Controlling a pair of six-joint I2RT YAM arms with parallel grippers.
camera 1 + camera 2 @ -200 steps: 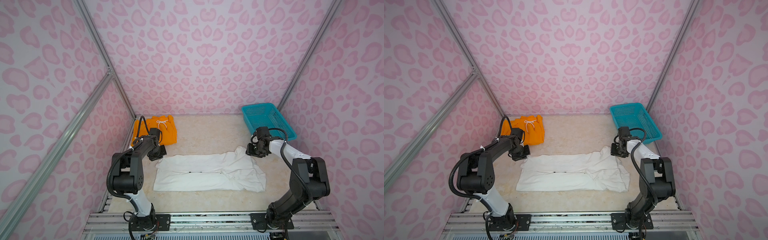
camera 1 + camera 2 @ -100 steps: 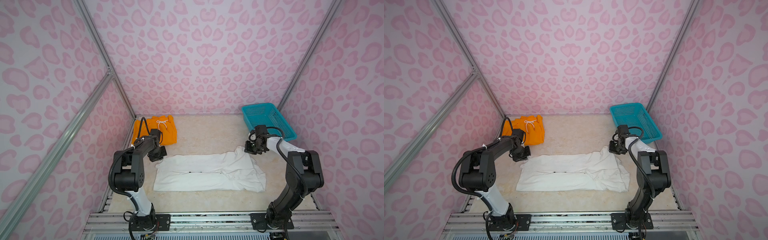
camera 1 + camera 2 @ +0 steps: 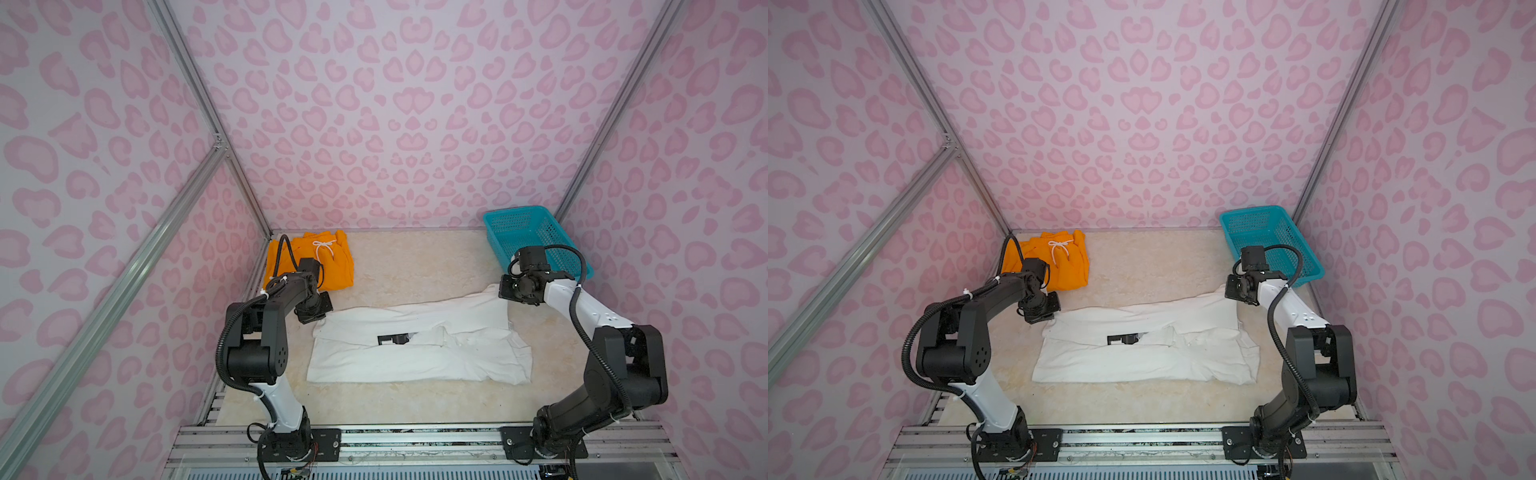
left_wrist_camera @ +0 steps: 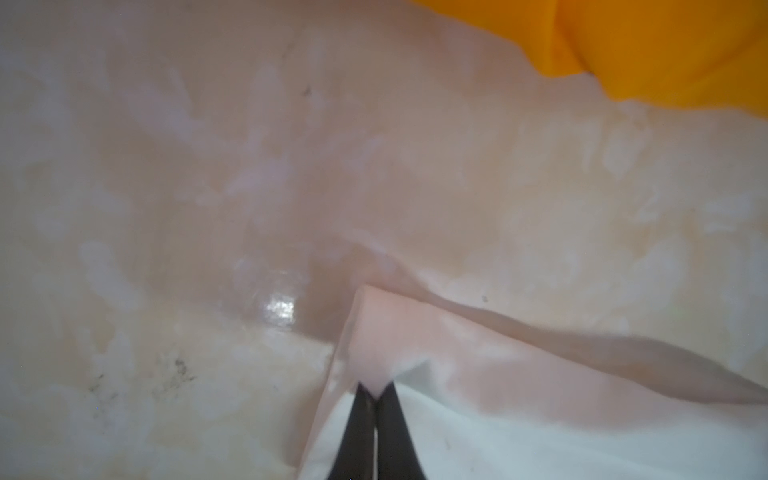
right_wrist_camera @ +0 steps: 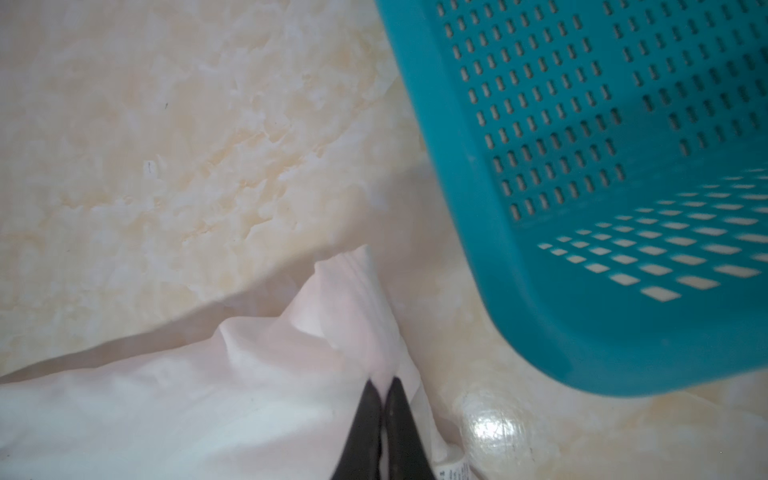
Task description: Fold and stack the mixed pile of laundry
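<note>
Two garments on the table: orange shorts sit bunched, drawstring up, at the far-left corner. The white T-shirt lies stretched long across the middle, nearer the front edge, part-folded w/ a sliver of black print showing. Left gripper is clamped on the shirt's far-left corner. Right gripper is pinched on its far-right corner, just beside the teal basket that stands at the table's far-right corner. Both sets of tips are closed tight on thin cloth, w/ fabric puckering up at each pinch. Handling, my read: the shirt is light and limp w/ no stiffness, so it'll sag in the middle and drag on the glossy tabletop unless you hold both corners level and taut. A thin pinch may catch only one layer, so check before you lift. Take corners or hem, not mid-cloth. Shorts look thicker; prob best taken at the waistband ends. Mind the right side: the basket wall is close and cloth could snag.
</note>
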